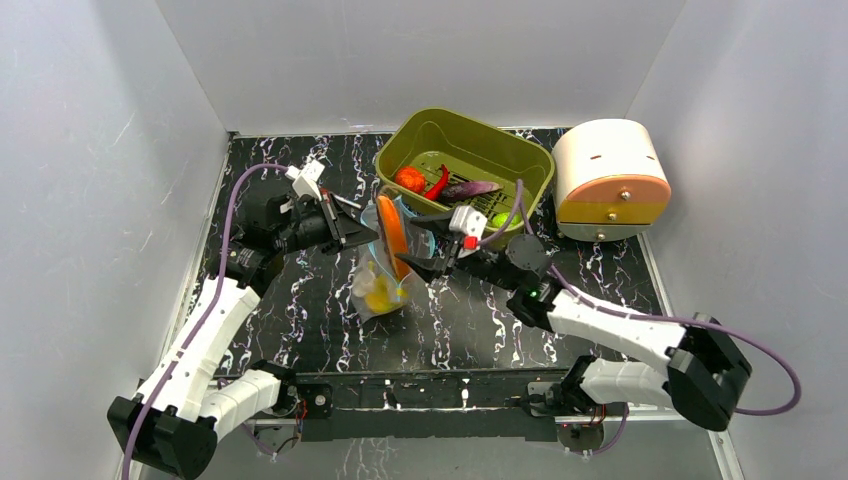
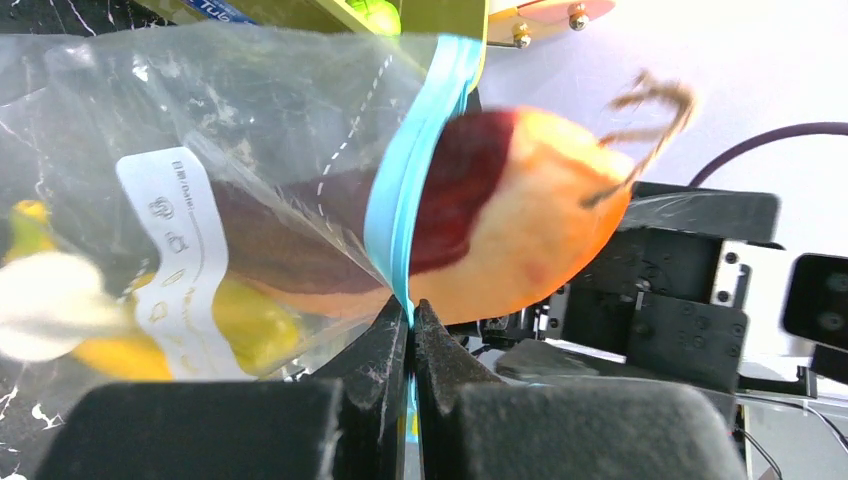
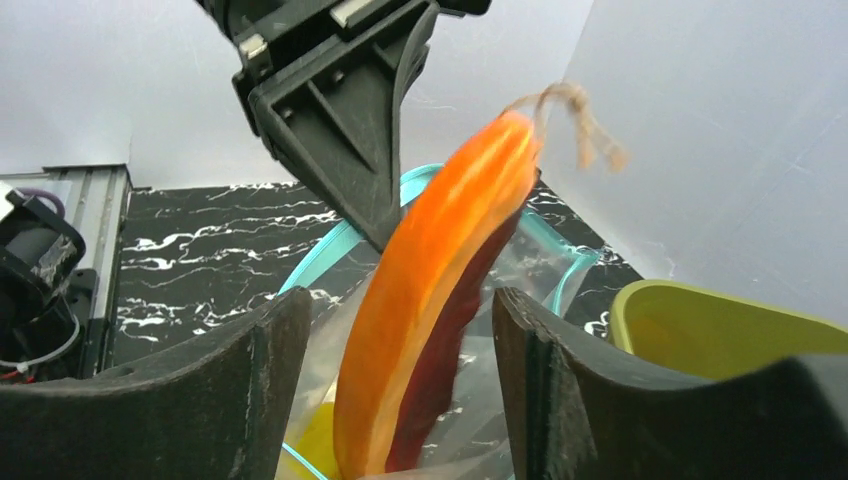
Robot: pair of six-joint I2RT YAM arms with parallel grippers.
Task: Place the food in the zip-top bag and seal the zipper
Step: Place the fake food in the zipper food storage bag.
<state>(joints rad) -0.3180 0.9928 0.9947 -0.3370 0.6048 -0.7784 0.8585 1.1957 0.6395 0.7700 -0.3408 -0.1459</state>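
While the left fingers (image 2: 393, 348) pinch shut on the teal zipper (image 2: 415, 170) and hold the bag (image 1: 383, 285) up near the middle of the worktop (image 1: 300, 300), the cured meat stands half in its mouth, twine end up. The right fingers (image 3: 272, 345) are spread either side of it, touching neither flank as far as I can see.

So I'd say filling is in hand: banana (image 2: 250, 320) in, cured meat partway. Next, I reckon, the cured meat wants nudging down. Then comes a trip to the tub (image 1: 470, 138) at the far edge for tomato (image 1: 408, 180), chili (image 1: 437, 182), eggplant (image 1: 470, 188) and green fruit (image 1: 497, 218).

The bag is thin, clear, crinkly film. The cured meat is smooth, tapered and glossy, with a twine tuft.
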